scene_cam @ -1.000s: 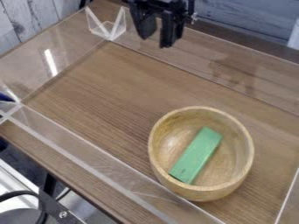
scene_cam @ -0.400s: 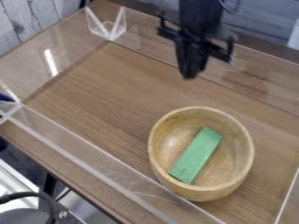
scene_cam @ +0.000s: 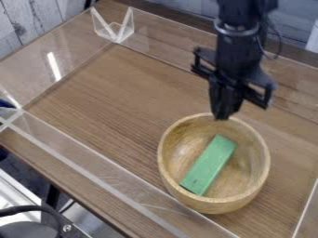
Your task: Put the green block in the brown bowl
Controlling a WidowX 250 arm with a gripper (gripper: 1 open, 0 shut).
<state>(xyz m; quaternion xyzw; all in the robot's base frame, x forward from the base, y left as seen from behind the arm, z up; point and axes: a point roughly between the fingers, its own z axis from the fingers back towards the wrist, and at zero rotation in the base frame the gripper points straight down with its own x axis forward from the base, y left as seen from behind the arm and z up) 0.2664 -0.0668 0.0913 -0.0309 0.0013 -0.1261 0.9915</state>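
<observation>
The green block [scene_cam: 210,165] is seen lying flat inside the brown bowl [scene_cam: 254,139], slanted from the near left of the hollow towards its far right, with no part over the rim. The task is judged as not yet done. The bowl rests on the right, near part of the counter [scene_cam: 112,102].

Just above the far rim of the bowl the tool [scene_cam: 225,113] hangs, pointed straight down. Its fingers are brought together on nothing; the block is well clear of them and is not held.

Some risks can be named from here. If the tool were lowered further, the far rim could be struck and the bowl pushed or tipped, and the block could be thrown out. If the closed fingers were driven down into the hollow, the block could be knocked or pinned against the wood.

The counter is a brown wood-grain board, enclosed by low clear walls [scene_cam: 74,153] whose edges catch the light. A small clear bracket [scene_cam: 113,26] is set at the far left corner. Beyond the walls pale planks are seen at the far left, and dark cables at the near left corner.
</observation>
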